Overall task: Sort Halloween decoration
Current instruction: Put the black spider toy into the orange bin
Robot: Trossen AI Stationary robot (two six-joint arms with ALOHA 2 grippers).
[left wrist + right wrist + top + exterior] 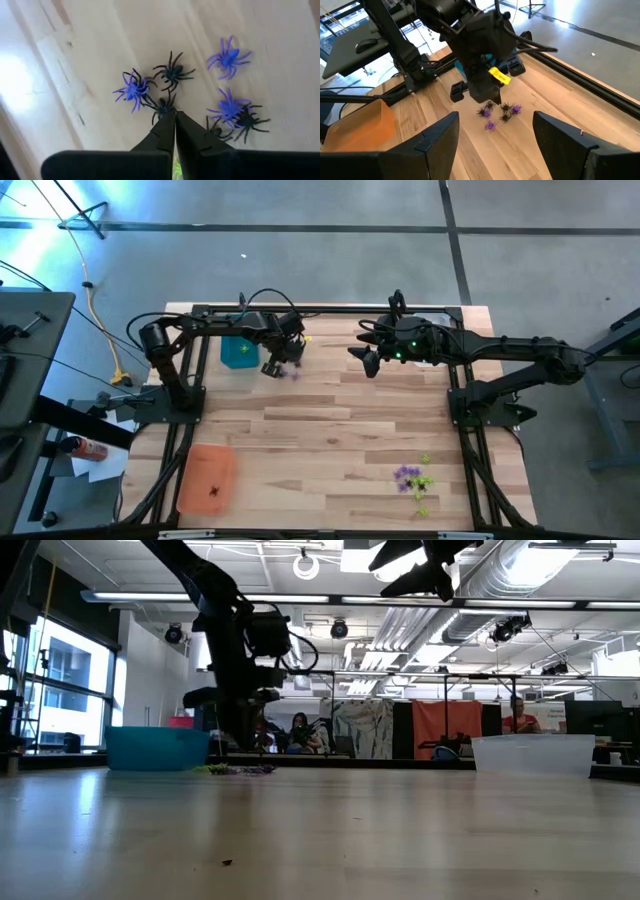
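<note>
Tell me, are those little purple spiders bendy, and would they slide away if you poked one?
Probably bendy: the purple spider has thin, curled legs. It looks light for its size, so a poke would likely make it skid on the smooth table. Legs may also tangle, since some spiders lie touching. The shut left gripper meets a black spider.

Closed fingers [167, 131] at a black spider [161, 106] among purple spiders [131, 89].

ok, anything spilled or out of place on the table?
Yes: purple and black spiders lie loose beside the teal tray, under the shut left hand. A second loose pile sits far from any tray.
</note>
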